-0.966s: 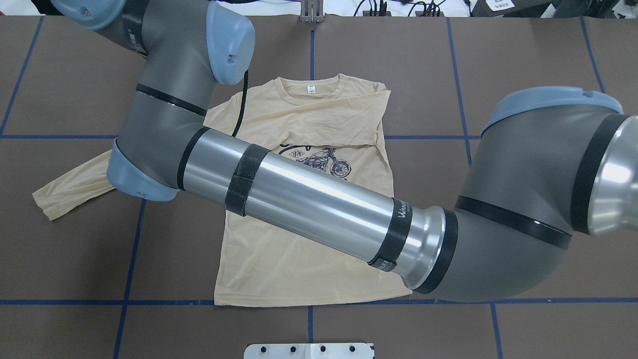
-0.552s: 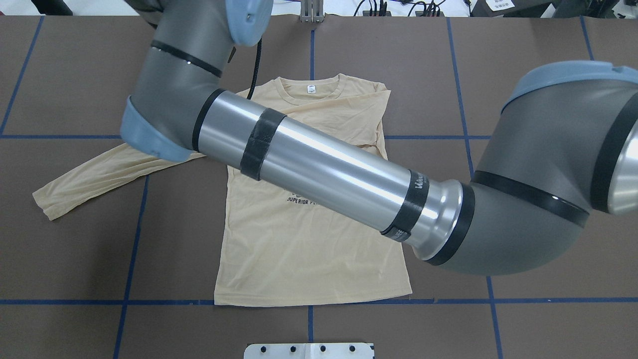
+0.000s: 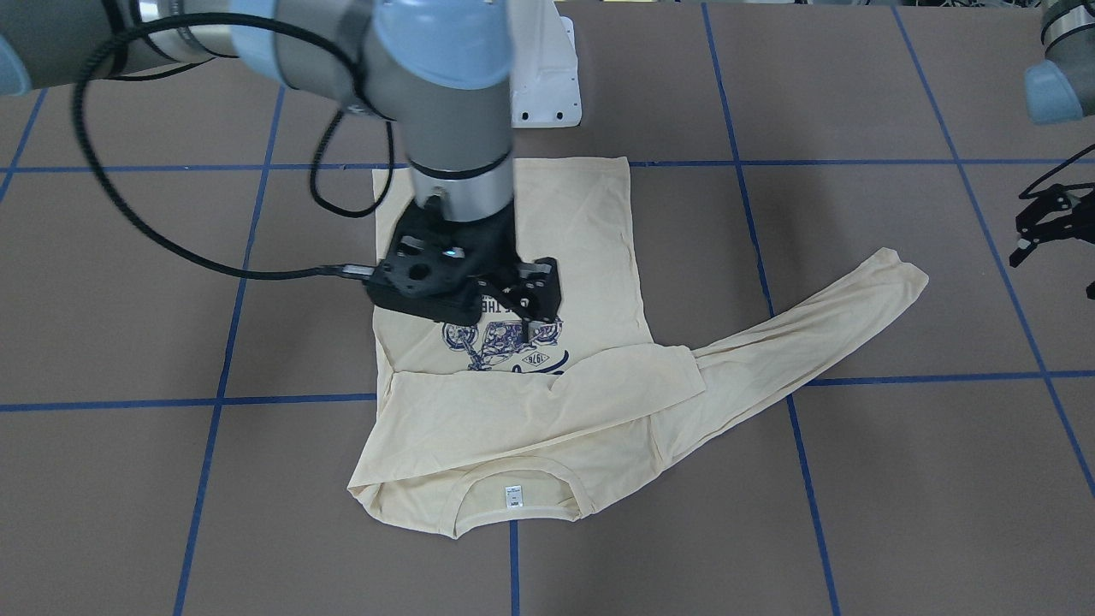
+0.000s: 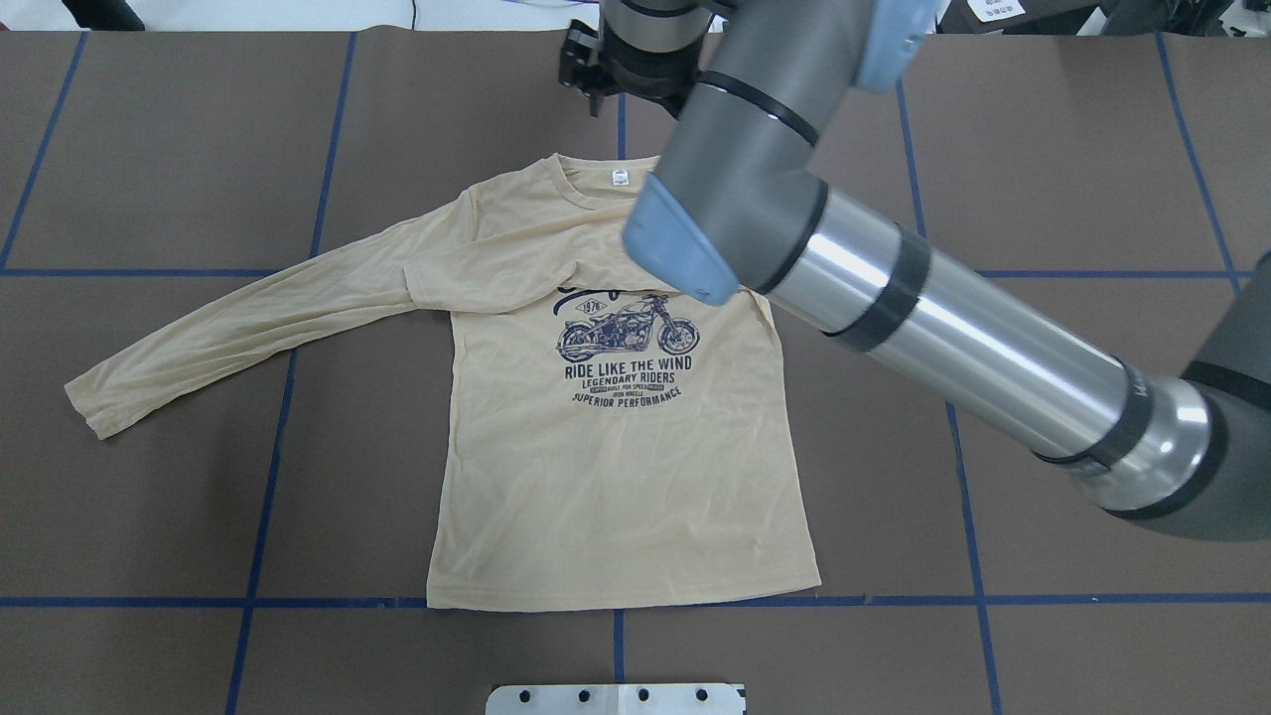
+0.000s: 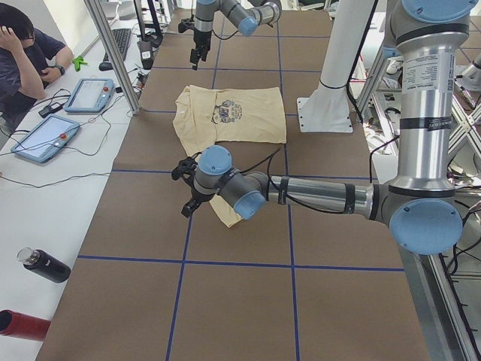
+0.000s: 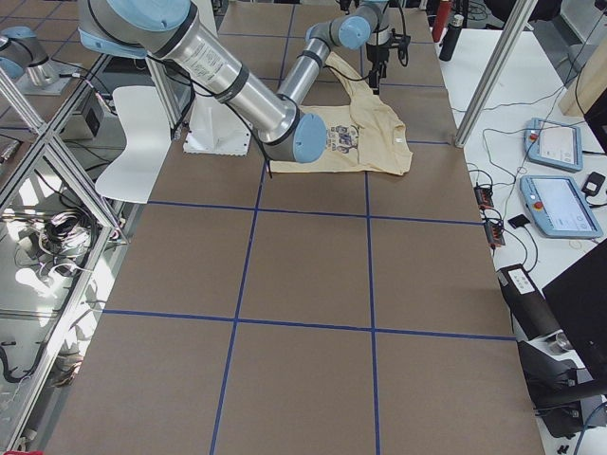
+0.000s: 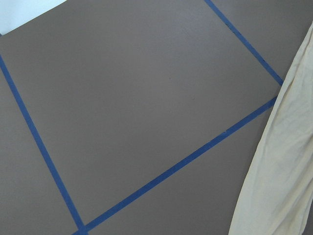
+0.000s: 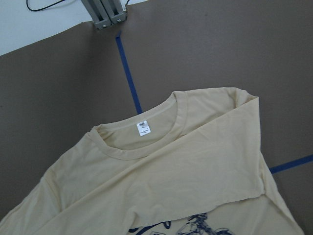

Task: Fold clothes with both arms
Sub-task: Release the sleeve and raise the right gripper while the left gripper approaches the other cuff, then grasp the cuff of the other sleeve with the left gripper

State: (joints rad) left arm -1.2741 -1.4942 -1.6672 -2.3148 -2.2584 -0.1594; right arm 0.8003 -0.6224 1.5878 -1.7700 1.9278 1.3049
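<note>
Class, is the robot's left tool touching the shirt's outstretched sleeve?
Apart: the front-facing view shows bare brown table between the left tool and the sleeve.

Swings the right arm (image 4: 953,328) off the chest of the shirt (image 4: 616,477) — from the 9 o'clock sleeve (image 4: 238,328) round to 1 o'clock beside the collar. Uncovers the whole motorcycle print (image 4: 628,353) and that sleeve — hides the 2 o'clock shoulder instead.

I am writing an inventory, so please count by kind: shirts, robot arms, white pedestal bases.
shirt: 1
robot arms: 2 (right arm, left arm)
white pedestal base: 1
total: 4
</note>
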